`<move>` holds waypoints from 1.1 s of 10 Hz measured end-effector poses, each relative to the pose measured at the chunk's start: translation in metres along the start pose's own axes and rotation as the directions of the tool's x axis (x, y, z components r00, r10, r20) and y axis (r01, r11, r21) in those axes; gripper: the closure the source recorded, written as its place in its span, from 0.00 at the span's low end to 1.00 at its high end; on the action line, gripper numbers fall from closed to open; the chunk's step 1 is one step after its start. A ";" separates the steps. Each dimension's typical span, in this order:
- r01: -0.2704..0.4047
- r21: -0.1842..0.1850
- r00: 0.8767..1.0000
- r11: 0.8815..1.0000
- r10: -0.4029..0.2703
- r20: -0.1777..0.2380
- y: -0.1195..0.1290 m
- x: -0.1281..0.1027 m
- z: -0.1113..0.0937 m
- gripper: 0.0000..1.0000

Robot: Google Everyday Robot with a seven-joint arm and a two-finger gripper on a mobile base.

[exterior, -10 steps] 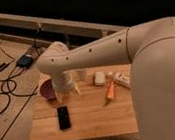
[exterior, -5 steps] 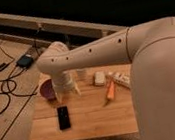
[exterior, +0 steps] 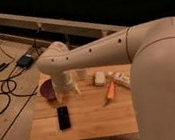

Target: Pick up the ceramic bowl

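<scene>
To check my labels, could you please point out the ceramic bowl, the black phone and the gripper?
ceramic bowl (exterior: 46, 91): camera view, its dark inside.
black phone (exterior: 63, 117): camera view, middle of its face.
gripper (exterior: 68, 92): camera view, its lower end, just beside the bowl.

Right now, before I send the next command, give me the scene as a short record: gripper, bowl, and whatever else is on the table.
gripper: low over the table's back left part, just right of the bowl
ceramic bowl: upright on the table near its back left corner, partly hidden by the wrist; contact cannot be told
table: light wood
black phone: flat, in front of the gripper
orange item: right of the gripper
white block: behind the orange item
cables: on the floor, left
</scene>
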 end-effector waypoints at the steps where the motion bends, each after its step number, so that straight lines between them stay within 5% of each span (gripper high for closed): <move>1: 0.000 0.000 1.000 1.000 0.000 0.000 0.000 0.000 0.000 0.35; 4: -0.010 0.000 1.000 1.000 0.010 -0.006 -0.001 -0.004 0.004 0.35; 7: -0.033 -0.003 0.999 0.999 0.033 0.021 -0.005 -0.039 0.022 0.35; 11: -0.003 -0.042 0.999 0.999 0.005 0.050 0.024 -0.085 0.063 0.35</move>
